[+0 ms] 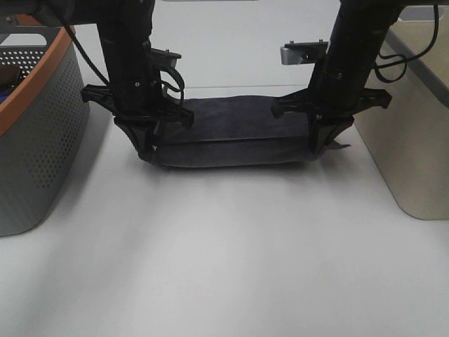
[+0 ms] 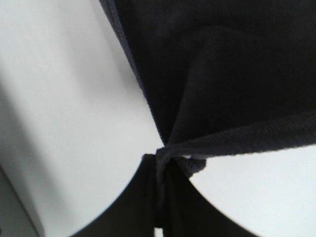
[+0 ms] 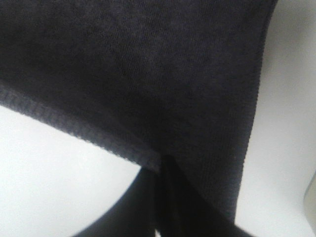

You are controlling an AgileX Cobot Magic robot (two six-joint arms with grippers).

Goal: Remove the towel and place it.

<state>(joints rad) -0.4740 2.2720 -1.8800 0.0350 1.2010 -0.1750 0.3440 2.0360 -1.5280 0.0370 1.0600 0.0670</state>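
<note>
**Item:** towel (image 1: 231, 137). Dark navy-black plush cloth, doubled over into a long band. It stretches crosswise near the far edge of the table (image 1: 224, 267), about midway between the left and right edges. The middle sags low; whether it rests on the surface or hangs just clear cannot be told. The stitched hem (image 2: 256, 136) shows as a ribbed border.

**Handling (judged):** light, soft and wholly limp. It has no stiffness to keep a shape, so it will droop and swing from whatever points carry it. The pile should give good friction, so slipping is unlikely, and it is not fragile. It is best taken at the hemmed ends, where the thicker stitching gives the pads something to bite. A hold in mid-cloth would bunch it and let the ends trail.

**Holds:**
- Left gripper (image 2: 160, 168): jaws pressed tight together on a gathered pinch of hem at the towel's left end.
- Right gripper (image 3: 164, 165): jaws likewise closed on the cloth's edge at the right end.
- The two grips are well apart, with the band spanning between them.

**Surface:** the table is white and plain.

**Adjacent:**
- Basket (image 1: 42, 140): grey, perforated, with an orange rim. It stands at the table's left edge, near the towel's left end, and its contents are barely in view.
- Bin (image 1: 414, 140): beige with rounded corners. It stands at the right edge, near the towel's right end.

**Note:** which of the two is meant to receive the towel cannot be told.
</note>
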